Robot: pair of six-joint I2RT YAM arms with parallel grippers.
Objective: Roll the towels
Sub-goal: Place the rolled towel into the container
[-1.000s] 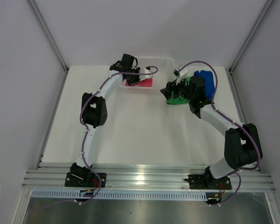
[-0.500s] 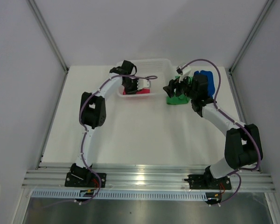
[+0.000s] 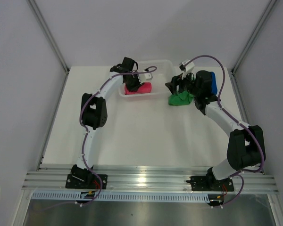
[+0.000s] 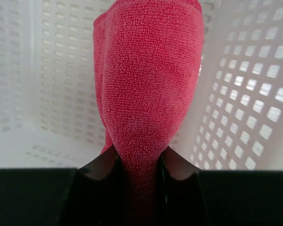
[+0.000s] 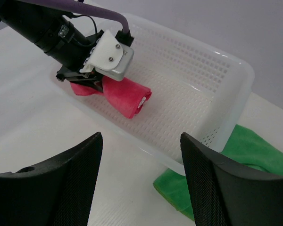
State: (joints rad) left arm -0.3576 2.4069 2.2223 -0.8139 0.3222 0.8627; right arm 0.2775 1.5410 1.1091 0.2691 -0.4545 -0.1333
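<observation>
A rolled bright pink towel [image 3: 140, 88] lies in the white mesh basket [image 3: 162, 66]. My left gripper [image 3: 131, 84] is shut on one end of it; in the left wrist view the pink towel [image 4: 148, 89] fills the gap between the jaws of the left gripper [image 4: 139, 162]. The right wrist view shows the pink towel [image 5: 126, 97] as a roll on the basket [image 5: 226, 89] floor. My right gripper [image 3: 175, 86] [image 5: 141, 188] hangs open and empty above the table, beside the crumpled green towel [image 3: 181, 99] [image 5: 257, 150]. The blue towel [image 3: 212, 83] is mostly hidden behind the right arm.
The basket stands at the back of the white table [image 3: 132, 132], under the left gripper. The green towel lies just right of the basket, its edge under the basket's corner in the right wrist view. Grey walls close off both sides.
The left gripper has kept hold of the pink towel in the basket. The right gripper has drawn up and back from the green towel, which still lies on the table.
</observation>
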